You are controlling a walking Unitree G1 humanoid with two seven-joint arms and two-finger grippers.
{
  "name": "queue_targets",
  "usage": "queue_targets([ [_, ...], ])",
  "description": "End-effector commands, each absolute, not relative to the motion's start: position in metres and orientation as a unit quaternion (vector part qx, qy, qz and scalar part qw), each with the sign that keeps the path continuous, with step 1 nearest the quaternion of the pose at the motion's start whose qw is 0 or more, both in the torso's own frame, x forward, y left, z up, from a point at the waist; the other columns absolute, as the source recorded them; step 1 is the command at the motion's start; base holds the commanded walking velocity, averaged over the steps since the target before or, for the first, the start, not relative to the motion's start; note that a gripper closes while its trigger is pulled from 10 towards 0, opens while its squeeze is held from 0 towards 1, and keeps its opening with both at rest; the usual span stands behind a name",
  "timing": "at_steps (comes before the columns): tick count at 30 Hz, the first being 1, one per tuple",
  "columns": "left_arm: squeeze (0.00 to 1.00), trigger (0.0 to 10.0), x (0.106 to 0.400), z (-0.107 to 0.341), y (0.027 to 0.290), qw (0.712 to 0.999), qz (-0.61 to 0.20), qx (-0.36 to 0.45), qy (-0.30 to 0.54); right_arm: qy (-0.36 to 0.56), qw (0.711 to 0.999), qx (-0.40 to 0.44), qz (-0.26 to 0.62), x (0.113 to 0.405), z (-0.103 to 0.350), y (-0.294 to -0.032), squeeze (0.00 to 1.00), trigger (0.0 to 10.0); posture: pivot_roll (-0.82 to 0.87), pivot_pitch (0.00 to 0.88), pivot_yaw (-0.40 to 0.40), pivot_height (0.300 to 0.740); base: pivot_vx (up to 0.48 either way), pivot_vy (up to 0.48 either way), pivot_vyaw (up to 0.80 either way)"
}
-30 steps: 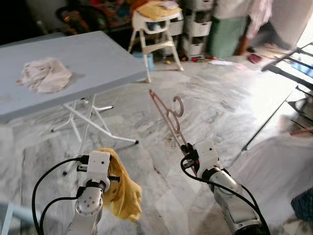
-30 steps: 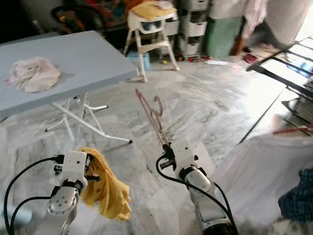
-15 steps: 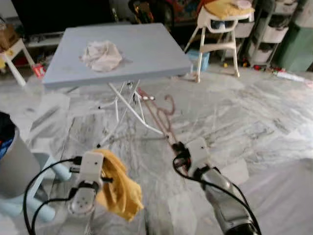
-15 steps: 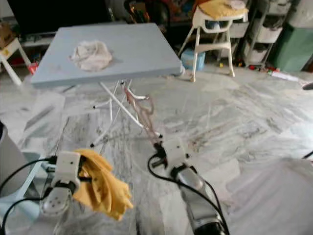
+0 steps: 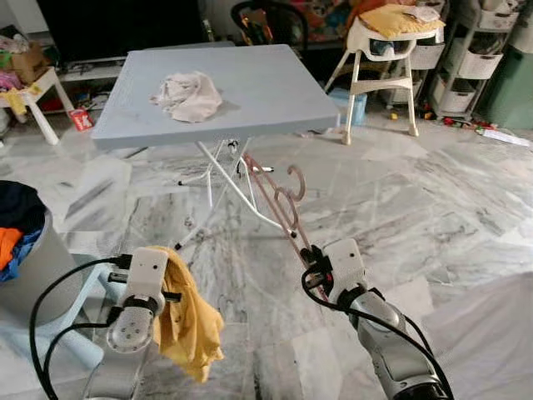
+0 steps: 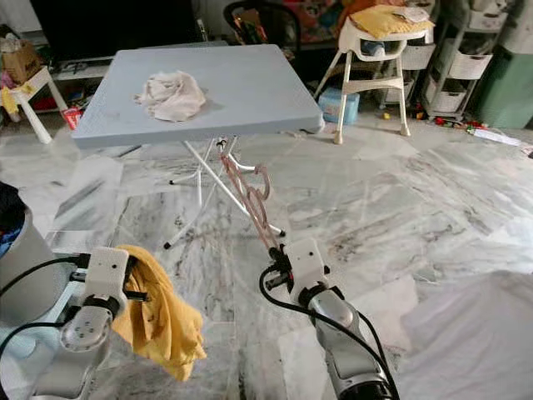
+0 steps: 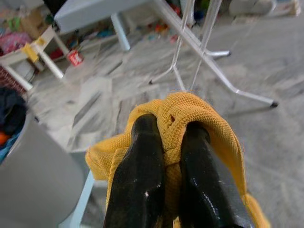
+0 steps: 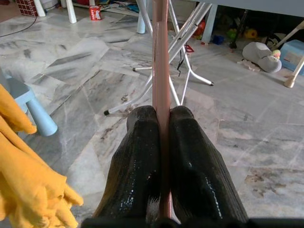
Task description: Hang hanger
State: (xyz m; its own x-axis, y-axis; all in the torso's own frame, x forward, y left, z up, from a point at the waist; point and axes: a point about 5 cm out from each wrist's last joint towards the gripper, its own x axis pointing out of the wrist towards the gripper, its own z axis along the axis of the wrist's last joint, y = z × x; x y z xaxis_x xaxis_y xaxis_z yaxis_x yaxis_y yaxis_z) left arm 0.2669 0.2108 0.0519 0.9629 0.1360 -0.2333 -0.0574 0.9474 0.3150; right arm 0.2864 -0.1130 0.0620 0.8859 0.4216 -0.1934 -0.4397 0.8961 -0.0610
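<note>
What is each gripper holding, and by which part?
Right gripper: pink hanger, by one arm's end. Left gripper: yellow cloth, by a bunched fold.

We see glossy black fingers (image 8: 142, 156) on the right tool (image 8: 161, 114), pinching a smooth, slightly shiny pink plastic hanger (image 5: 279, 200). The left tool (image 7: 166, 137) has the same wet-looking black finish and grips a yellow cloth (image 7: 199, 114) of coarse open knit. The floor (image 5: 400, 192) is polished grey-veined marble. The bench (image 5: 250, 92) has a matt grey-blue top on thin white metal legs (image 5: 218, 179), carrying a crumpled, soft off-white cloth (image 5: 190, 93).
</note>
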Motion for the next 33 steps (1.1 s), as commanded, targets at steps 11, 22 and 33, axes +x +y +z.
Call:
queue_targets([
  [11, 0.0, 10.0, 0.321, 0.093, 0.251, 0.972, 0.114, 0.182, 0.095, 0.127, 0.955, -0.108, 0.244, 0.291, 0.058, -0.141, 0.0, 10.0, 0.04, 0.0, 0.012, 0.74, 0.0, 0.0, 0.0],
  [22, 0.0, 10.0, 0.366, 0.132, 0.247, 0.965, 0.05, 0.248, 0.071, 0.197, 0.903, -0.137, 0.356, 0.279, 0.056, -0.164, 0.0, 10.0, 0.01, 0.006, 0.044, 0.74, 0.0, 0.0, 0.0],
  [33, 0.0, 10.0, 0.38, 0.153, 0.249, 0.961, 0.101, 0.255, 0.044, 0.222, 0.867, -0.136, 0.424, 0.268, 0.065, -0.17, 0.0, 10.0, 0.0, 0.014, 0.054, 0.74, 0.0, 0.0, 0.0],
])
